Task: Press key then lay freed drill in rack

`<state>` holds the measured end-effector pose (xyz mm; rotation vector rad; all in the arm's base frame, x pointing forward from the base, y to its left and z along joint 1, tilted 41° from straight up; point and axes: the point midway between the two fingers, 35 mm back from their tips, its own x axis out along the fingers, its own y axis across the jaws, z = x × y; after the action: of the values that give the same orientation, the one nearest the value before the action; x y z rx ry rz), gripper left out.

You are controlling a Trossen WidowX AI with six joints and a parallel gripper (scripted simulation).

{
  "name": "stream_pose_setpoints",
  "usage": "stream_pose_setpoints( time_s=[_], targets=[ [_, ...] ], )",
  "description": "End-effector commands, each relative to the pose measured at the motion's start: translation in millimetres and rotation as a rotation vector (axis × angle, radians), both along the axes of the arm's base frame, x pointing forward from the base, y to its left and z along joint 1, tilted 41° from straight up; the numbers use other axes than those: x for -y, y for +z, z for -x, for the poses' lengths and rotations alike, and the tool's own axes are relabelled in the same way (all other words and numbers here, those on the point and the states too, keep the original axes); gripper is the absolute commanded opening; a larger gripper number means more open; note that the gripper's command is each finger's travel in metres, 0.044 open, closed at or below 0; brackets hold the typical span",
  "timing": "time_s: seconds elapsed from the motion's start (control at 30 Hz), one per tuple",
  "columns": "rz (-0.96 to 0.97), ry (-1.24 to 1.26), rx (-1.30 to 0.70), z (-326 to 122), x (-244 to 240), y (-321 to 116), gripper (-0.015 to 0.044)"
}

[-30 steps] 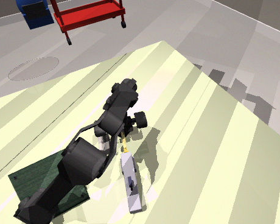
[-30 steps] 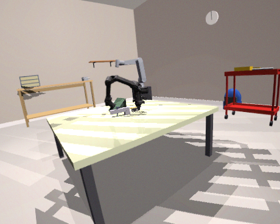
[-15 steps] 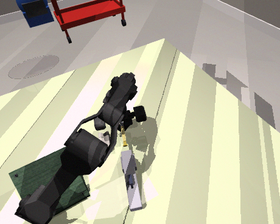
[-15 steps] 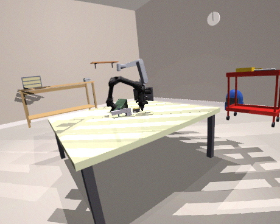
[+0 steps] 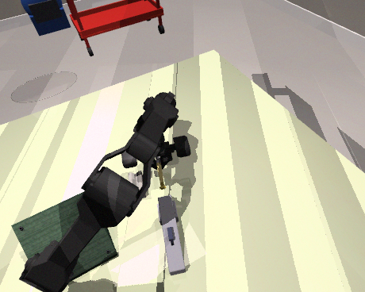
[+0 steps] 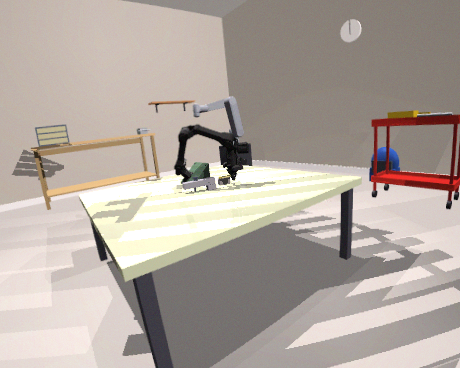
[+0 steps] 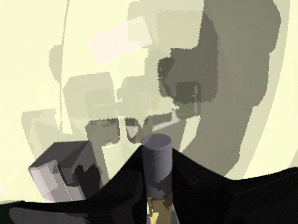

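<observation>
Gripping: jaws drawn nearly together, closed on the drill (image 5: 161,178) (image 6: 224,179) (image 7: 157,170); its round grey end stands up between them in the wrist view, brass-coloured below.
Drill: out of the long grey block, its brass-coloured part pointing towards the block's near end with a small gap between, as the top view shows; whether it touches the counter (image 5: 234,178) (image 6: 210,215) (image 7: 30,75), cannot tell.
Long grey block (image 5: 174,247) (image 6: 200,185) (image 7: 67,165): lying on the counter just beside the jaws, darker at the end nearest them.
Small dark piece (image 5: 170,233): on top of the block, partway along; whether it is pressed down, cannot tell.
Pale grey fixture (image 5: 136,178): next to the drill on its other side, mostly hidden under the arm, too covered to name.
Black arm (image 5: 111,194) (image 6: 182,150): bent over the work, elbow high, jaws low over the counter.
Green board (image 5: 40,234) (image 6: 200,171): beneath the arm in the top view, near its lower part.
Red cart (image 5: 115,17) (image 6: 420,181): on the floor, well apart from the counter, a blue object (image 5: 49,16) (image 6: 385,156) near it.
Wooden bench (image 6: 105,141): by the far wall.
Clock (image 6: 351,30): high on the other wall.
</observation>
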<state>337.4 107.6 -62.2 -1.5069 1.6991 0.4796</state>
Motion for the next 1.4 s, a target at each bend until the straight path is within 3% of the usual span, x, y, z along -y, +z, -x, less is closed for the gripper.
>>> stream_pose_setpoints(
  time_s=[0.0, 1.37],
  targets=[
    [-0.003, -0.005, 0.004, 0, -2, 3, 0.0000],
    [-0.004, -0.005, 0.003, 2, -14, 19, 0.0000]
  ],
)
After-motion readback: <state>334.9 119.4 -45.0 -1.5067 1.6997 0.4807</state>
